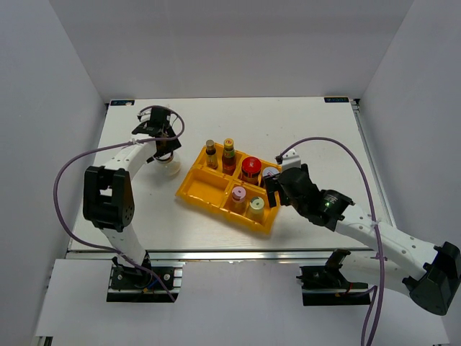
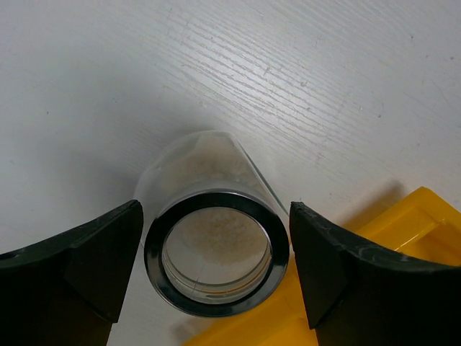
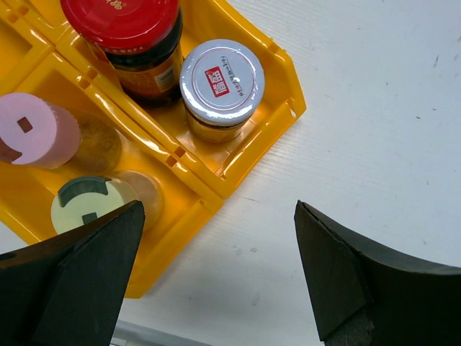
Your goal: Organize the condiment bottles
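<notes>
My right gripper is the nearest, low and right of centre in the top view. Its jaws are spread wide with nothing between them. In the right wrist view they hang over bare white table, just off the corner of the yellow tray.

The tray sits slanted at mid-frame, and six of the condiment bottles stand upright in it. The pink-capped bottle and the pale-yellow-capped bottle share the compartment at its lower right, side by side. My right camera sees the pink cap at the left edge and the pale-yellow cap just past my left finger. Beyond them, in the next compartment, the red-capped jar stands beside the silver-lidded jar. In the wrist view the red-capped jar is at the top of the frame and the silver-lidded jar just right of it, near the tray's rim.

The two slim brown/red bottles stand together in the tray's upper-left compartment.

The clear glass jar with white contents stands on the table left of the tray, outside it. My left gripper is right above it, left of centre. In the left wrist view the jar's dark rim fills the gap between my fingers, one on each side. I cannot tell whether they are pressing on it or only flanking it. The tray's edge shows at the lower right there.
</notes>
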Robot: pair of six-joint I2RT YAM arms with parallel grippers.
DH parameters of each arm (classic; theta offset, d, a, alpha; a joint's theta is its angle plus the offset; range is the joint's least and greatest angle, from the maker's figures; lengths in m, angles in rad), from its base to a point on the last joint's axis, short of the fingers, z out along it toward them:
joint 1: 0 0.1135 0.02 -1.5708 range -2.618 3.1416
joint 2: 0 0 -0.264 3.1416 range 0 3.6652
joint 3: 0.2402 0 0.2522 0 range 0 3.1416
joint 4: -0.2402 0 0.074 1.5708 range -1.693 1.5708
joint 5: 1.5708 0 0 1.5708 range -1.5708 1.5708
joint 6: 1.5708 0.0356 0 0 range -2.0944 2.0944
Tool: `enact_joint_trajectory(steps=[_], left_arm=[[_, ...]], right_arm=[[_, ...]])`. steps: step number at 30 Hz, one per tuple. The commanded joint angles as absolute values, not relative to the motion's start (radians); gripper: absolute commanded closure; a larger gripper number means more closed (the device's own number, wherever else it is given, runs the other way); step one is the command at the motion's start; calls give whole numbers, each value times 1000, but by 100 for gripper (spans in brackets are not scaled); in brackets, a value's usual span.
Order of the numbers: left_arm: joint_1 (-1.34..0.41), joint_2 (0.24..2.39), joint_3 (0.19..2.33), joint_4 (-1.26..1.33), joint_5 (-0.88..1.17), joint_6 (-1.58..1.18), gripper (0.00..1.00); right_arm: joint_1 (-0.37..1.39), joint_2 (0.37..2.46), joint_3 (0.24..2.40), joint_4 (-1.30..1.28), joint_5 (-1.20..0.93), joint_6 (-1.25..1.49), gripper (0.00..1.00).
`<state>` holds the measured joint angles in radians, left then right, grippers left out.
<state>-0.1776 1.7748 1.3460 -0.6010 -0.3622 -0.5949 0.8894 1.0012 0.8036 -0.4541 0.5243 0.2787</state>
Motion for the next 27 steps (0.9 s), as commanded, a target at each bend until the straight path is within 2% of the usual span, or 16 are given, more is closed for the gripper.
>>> enact_joint_trajectory(steps=[1,6,7,8,10,11,14,15,17,18,21,27], left_arm=[[-172,1773,1391,-614,-371,-604,10],[-172,1772,1393,-612,-365,-600,23],[-172,1772,1394,-614,-365,-598,23],[-172,1772,1396,-614,-365,-595,31],[-172,1773,1397,-615,-364,-592,37],[-172,1772,1396,-614,-361,-591,43],[-172,1769,1402,-620,-354,-583,55],[-172,1764,1407,-621,-353,-578,63],[-172,1752,1410,-626,-350,-569,73],[-172,1744,1407,-623,-345,-566,84],[-172,1697,1393,-612,-338,-554,100],[-175,1551,1338,-566,-298,-525,100]], right_arm=[[882,989,802,-445,578,285,11],[879,989,799,-443,583,284,11],[879,991,798,-443,584,284,11],[877,989,798,-442,586,285,11],[877,988,796,-440,586,281,11],[876,989,796,-439,586,279,11],[874,989,796,-439,589,276,11],[874,989,796,-439,592,276,11],[873,988,796,-440,592,278,11],[873,986,796,-439,594,276,11],[871,985,795,-437,597,276,11],[873,982,795,-434,583,273,11]])
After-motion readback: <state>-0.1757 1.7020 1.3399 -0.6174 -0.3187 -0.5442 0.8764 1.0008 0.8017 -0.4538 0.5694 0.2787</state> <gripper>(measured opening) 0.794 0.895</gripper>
